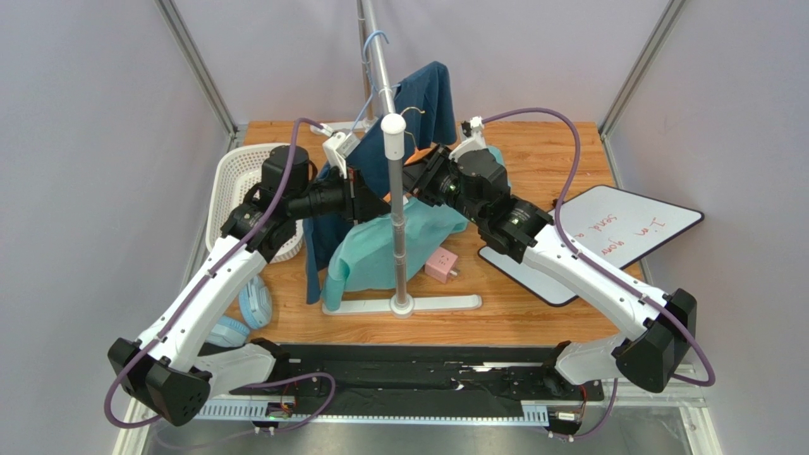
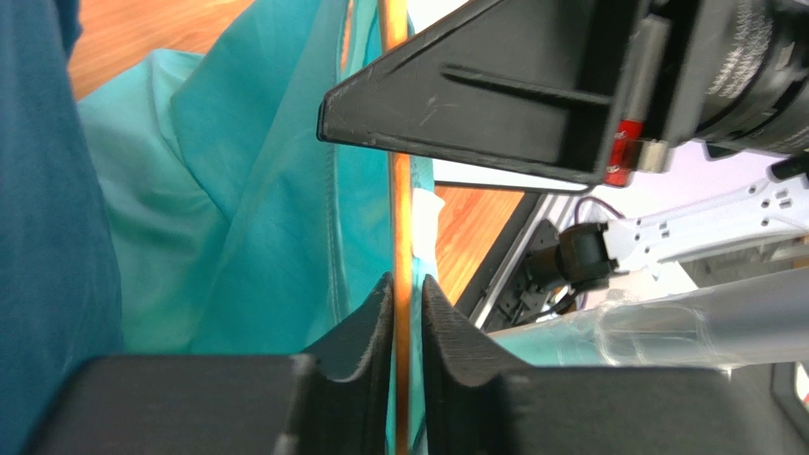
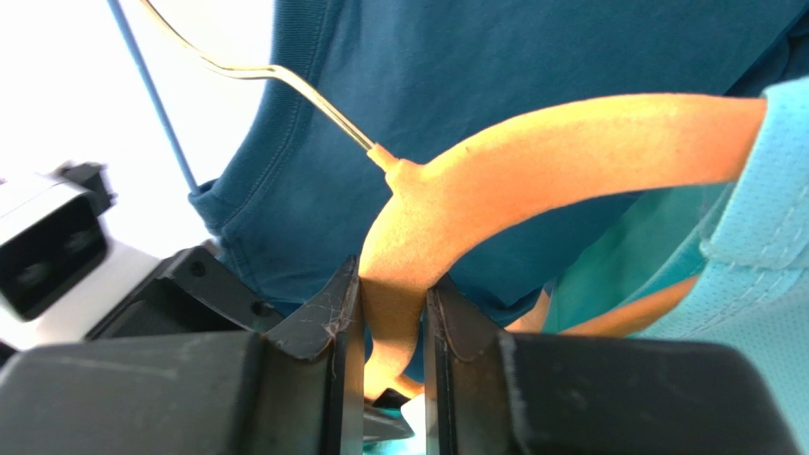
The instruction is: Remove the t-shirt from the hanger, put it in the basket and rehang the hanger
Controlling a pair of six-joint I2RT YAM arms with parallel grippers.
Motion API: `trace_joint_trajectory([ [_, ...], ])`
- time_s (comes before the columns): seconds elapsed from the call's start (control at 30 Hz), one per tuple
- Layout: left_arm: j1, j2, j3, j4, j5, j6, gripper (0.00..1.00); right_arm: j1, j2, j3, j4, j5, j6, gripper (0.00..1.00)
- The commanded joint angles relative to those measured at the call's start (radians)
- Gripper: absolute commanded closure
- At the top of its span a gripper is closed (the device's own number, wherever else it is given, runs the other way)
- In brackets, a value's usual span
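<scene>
Orange in colour, the hanger (image 3: 532, 161) is being clamped just below its wire hook by the right gripper (image 3: 394, 313), with both fingers pressed against it. The teal t-shirt (image 1: 380, 248) is being carried on that hanger, draped beside the rack pole (image 1: 397, 218), with a dark blue t-shirt (image 3: 532, 57) hanging just behind. A thin edge of the hanger is being flanked closely by the left gripper (image 2: 405, 303). Whether it is being squeezed there cannot be told.

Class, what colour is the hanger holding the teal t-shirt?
Orange hanger; right wrist view shows it best.
</scene>
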Motion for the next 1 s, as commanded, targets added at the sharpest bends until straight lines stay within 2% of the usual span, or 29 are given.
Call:
trace_joint_trajectory([
  [0.0,-0.005,-0.092,0.016,0.018,-0.061,0.008,0.68,-0.001,-0.039,-0.028,0.089,0.063,-0.002,1.0],
  [0.03,-0.005,-0.111,0.005,0.015,-0.075,0.009,0.64,-0.001,-0.046,-0.039,0.101,0.06,0.005,1.0],
  [0.1,-0.005,-0.161,-0.015,-0.008,-0.109,0.014,0.47,-0.006,-0.068,-0.078,0.144,0.046,0.014,1.0],
  [0.13,-0.005,-0.18,-0.038,-0.019,-0.121,0.019,0.45,-0.004,-0.072,-0.087,0.155,0.041,0.02,1.0],
  [0.2,-0.005,-0.233,-0.081,-0.05,-0.153,0.022,0.4,-0.007,-0.091,-0.099,0.161,0.034,0.026,1.0],
  [0.4,-0.005,-0.419,-0.257,-0.081,-0.212,-0.023,0.34,-0.03,-0.123,-0.111,0.163,0.009,0.052,1.0],
  [0.53,-0.005,-0.483,-0.358,-0.059,-0.19,-0.06,0.33,-0.038,-0.131,-0.11,0.163,-0.017,0.074,1.0],
  [0.73,-0.005,-0.525,-0.404,-0.081,-0.187,-0.069,0.37,-0.039,-0.144,-0.108,0.192,-0.02,0.074,1.0],
  [0.93,-0.005,-0.563,-0.435,-0.099,-0.202,-0.079,0.49,-0.042,-0.161,-0.107,0.186,0.0,0.066,1.0],
  [0.97,-0.005,-0.565,-0.437,-0.105,-0.204,-0.08,0.55,-0.044,-0.164,-0.105,0.184,0.006,0.066,1.0],
])
